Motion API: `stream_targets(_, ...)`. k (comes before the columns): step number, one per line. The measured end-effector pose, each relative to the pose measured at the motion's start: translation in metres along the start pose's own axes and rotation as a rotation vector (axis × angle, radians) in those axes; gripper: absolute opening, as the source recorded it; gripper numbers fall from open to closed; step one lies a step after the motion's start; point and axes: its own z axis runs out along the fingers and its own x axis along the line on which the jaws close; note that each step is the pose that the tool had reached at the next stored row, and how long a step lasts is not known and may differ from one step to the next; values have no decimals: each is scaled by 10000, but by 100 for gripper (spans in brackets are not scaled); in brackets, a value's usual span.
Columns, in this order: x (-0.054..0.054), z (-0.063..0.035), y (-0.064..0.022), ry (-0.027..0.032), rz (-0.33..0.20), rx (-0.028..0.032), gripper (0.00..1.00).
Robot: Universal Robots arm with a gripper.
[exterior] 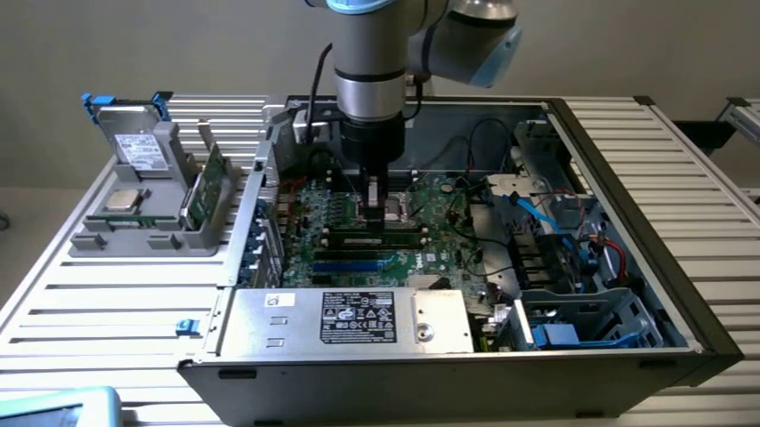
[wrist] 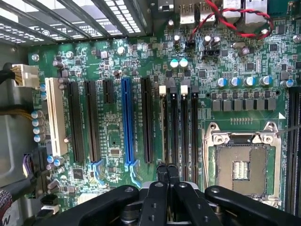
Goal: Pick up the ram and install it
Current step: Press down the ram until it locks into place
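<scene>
We see the claw (exterior: 377, 216) pressed together directly above the ram (exterior: 377, 237), which lies seated in a motherboard (exterior: 356, 258) slot, its long axis running across beneath the fingertips (wrist: 167, 170).

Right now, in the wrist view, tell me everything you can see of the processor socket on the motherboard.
The processor socket is a square frame of silver metal with hooked corners, lying flat on the green motherboard. Its dark centre shows a small patch of bright contacts, and no chip seems to be seated in it. Nothing rests on it. The black memory slots run alongside one edge, apart from the frame.
</scene>
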Motion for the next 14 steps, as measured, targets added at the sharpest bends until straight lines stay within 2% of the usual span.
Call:
stream_targets(5,-2,37,22,-4,13,62,11)
stream_targets(14,-7,81,26,1,53,60,11)
